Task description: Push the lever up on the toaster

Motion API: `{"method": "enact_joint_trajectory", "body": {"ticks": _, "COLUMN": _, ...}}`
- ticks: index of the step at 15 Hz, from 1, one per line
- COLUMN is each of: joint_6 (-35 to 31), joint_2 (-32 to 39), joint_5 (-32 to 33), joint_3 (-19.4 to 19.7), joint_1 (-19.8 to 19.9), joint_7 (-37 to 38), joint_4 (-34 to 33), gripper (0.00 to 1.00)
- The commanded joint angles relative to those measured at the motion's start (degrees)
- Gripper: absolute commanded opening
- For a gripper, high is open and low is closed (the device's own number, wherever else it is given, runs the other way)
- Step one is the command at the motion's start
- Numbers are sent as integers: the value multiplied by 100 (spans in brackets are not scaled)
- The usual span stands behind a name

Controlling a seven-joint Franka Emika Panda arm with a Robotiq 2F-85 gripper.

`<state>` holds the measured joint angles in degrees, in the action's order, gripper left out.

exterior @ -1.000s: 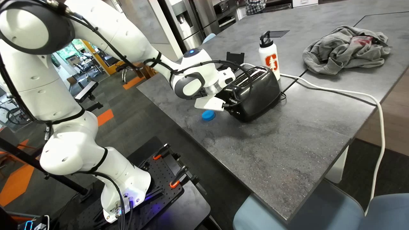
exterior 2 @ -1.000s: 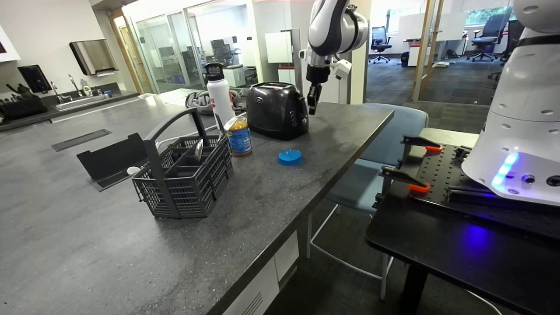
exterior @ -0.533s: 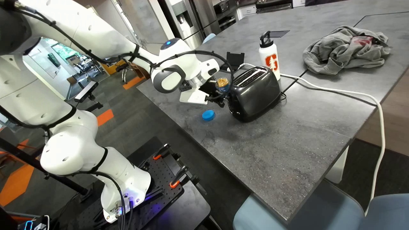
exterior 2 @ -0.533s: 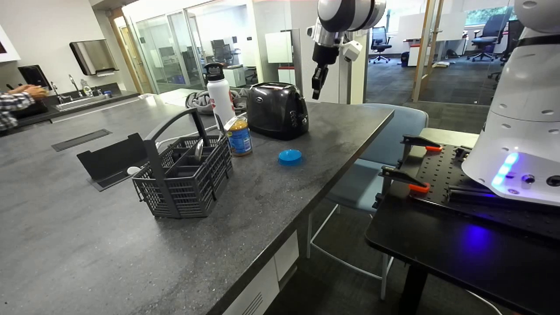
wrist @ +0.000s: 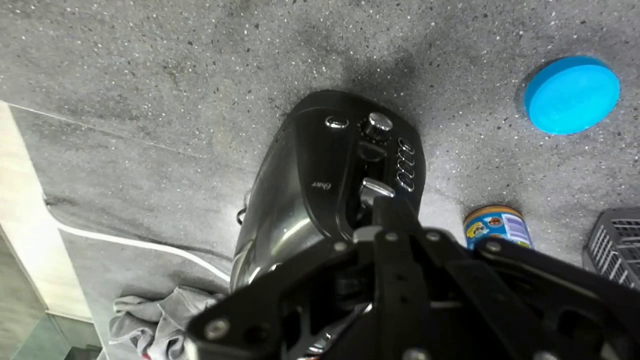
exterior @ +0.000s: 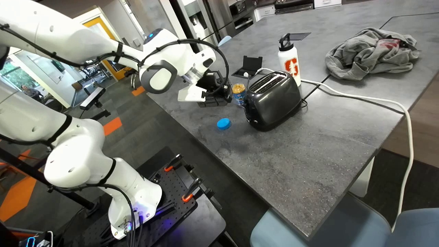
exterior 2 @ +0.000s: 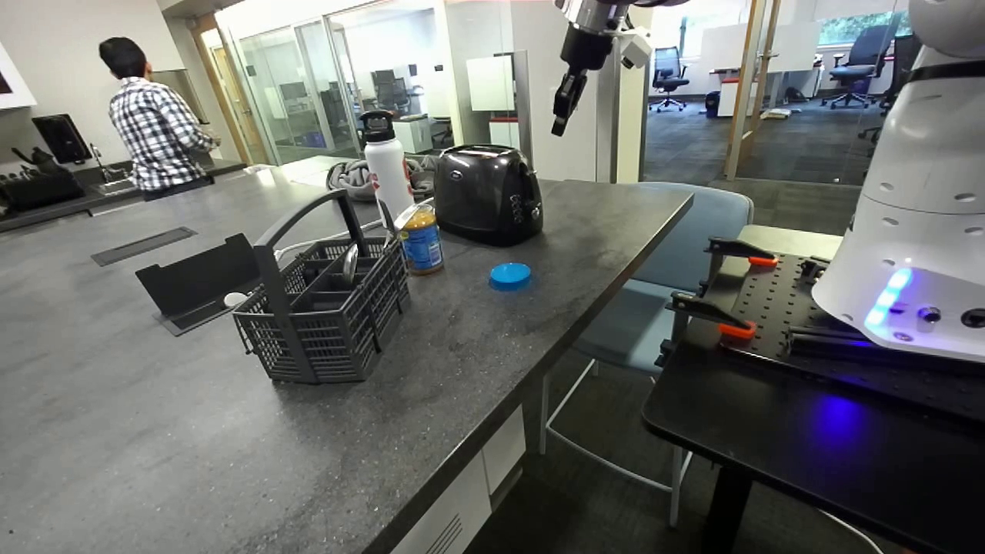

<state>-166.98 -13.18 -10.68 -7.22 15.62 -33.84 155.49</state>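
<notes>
The black toaster [exterior: 274, 99] stands upright on the grey table, and it also shows in an exterior view [exterior 2: 485, 192]. In the wrist view I look down on its control end [wrist: 325, 165], with a silver lever [wrist: 377, 189] in its slot, a knob and several buttons. My gripper [exterior 2: 559, 127] is in the air above and beside the toaster's control end, apart from it. Its fingers are together and hold nothing. In the wrist view the fingertips [wrist: 392, 207] overlap the lever's lower edge and hide part of the slot.
A blue lid [wrist: 572, 95] lies near the toaster. A peanut-butter jar [exterior 2: 422, 242], a white bottle [exterior 2: 388, 173] and a dark cutlery basket [exterior 2: 323, 308] stand close by. A grey cloth [exterior: 372, 55] and a white cable [exterior: 360, 96] lie on the table. A person [exterior 2: 158, 131] stands far back.
My gripper has risen from beside the toaster's control end and moved back from it toward the robot's base. The toaster and the lid have not moved. A person has come into the background.
</notes>
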Motion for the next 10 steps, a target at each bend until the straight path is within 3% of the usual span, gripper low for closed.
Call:
{"method": "enact_joint_trajectory", "body": {"ticks": 1, "joint_6": -138, "joint_2": -538, "joint_5": 413, "joint_3": 807, "joint_1": -749, "joint_7": 190, "joint_4": 336, "gripper": 0}}
{"method": "enact_joint_trajectory", "body": {"ticks": 4, "joint_6": -111, "joint_2": -771, "joint_5": 726, "joint_3": 1308, "joint_1": -1142, "joint_7": 200, "joint_4": 439, "gripper": 0}}
{"method": "enact_joint_trajectory", "body": {"ticks": 10, "joint_6": -22, "joint_2": -830, "joint_5": 1089, "joint_3": 1804, "joint_1": -1419, "joint_7": 227, "joint_4": 335, "gripper": 0}}
